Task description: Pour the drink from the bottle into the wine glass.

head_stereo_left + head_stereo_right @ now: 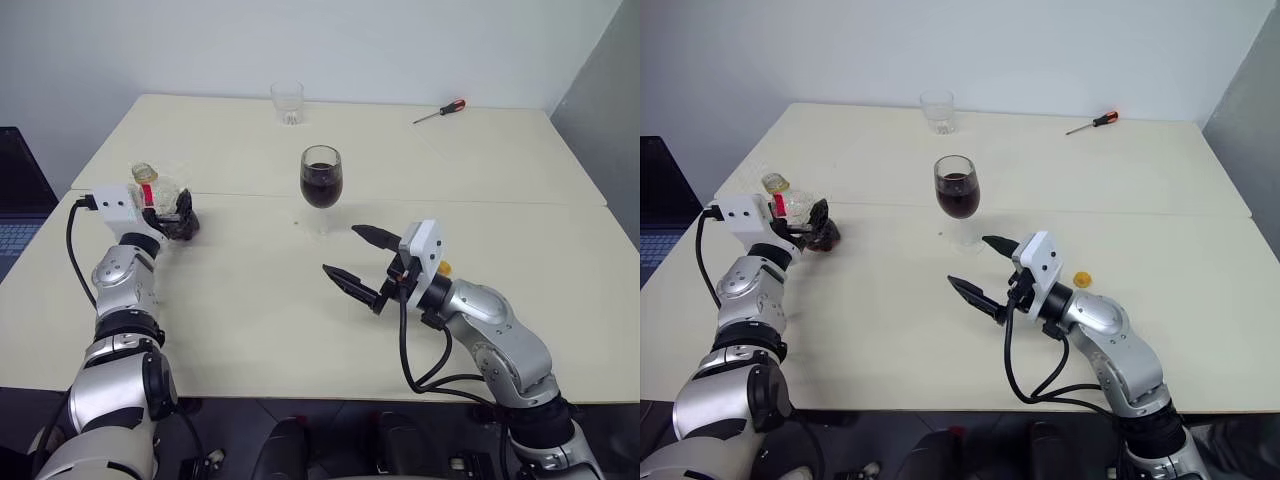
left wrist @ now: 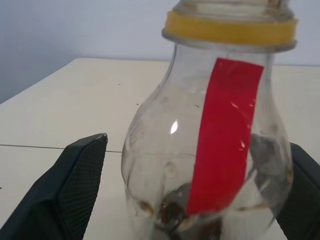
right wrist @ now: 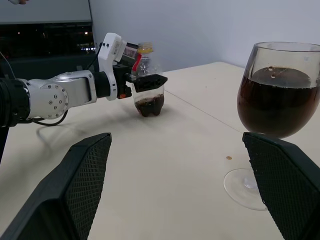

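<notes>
Fingers of the left gripper [image 1: 178,215] stand apart around the upright bottle [image 1: 163,203], apparently releasing it since the glass [image 1: 321,180] holds drink, while the right gripper [image 1: 358,258] waits open.

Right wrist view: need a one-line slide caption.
Wine glass holding dark drink up close; across the table, left gripper open around the nearly emptied bottle.

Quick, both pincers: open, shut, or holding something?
Left pincer: open, its fingers on either side of the bottle, which stands on the table.
Right pincer: open, holding nothing, near the wine glass.
</notes>
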